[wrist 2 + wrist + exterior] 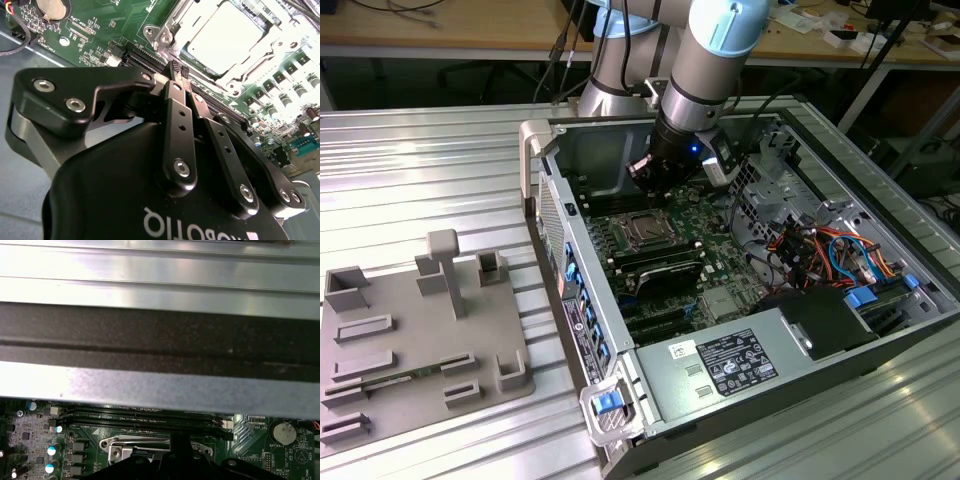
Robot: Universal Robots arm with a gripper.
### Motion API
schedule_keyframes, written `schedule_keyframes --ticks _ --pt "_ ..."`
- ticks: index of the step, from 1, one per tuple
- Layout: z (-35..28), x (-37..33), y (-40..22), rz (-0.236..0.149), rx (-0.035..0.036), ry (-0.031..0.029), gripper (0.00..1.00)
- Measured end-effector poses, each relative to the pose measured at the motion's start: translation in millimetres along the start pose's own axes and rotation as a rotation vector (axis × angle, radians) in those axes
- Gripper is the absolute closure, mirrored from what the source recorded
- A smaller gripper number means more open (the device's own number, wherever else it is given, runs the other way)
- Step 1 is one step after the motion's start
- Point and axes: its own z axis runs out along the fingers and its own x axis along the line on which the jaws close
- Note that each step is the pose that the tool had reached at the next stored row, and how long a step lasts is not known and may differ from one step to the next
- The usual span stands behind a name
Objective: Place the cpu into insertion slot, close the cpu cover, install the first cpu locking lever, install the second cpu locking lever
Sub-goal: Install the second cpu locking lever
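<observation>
The arm is built of silver-grey tubes with pale blue joint caps, ending in a black wrist that carries a small blue light. Its pincer is matte black, with slim linked fingers fastened by silver hex screws, ribbed pads at the tips and white lettering on the body.

cpu cover part-hidden behind tool

green mobo, silver cpu cover, black jaws, grey tray

Upside-down white lettering on gripper
</observation>
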Motion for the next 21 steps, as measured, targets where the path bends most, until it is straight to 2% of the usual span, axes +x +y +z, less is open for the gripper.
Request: schedule_keyframes --ticks 14,19,21 --pt "0.0 0.0 -0.4 0.000 0.0015 0.0001 0.89" --pt "-0.8 0.5 -8.8 0.000 0.0015 0.0001 0.89" --pt "-0.8 0.2 -9.9 0.000 0.0015 0.0000 0.89"
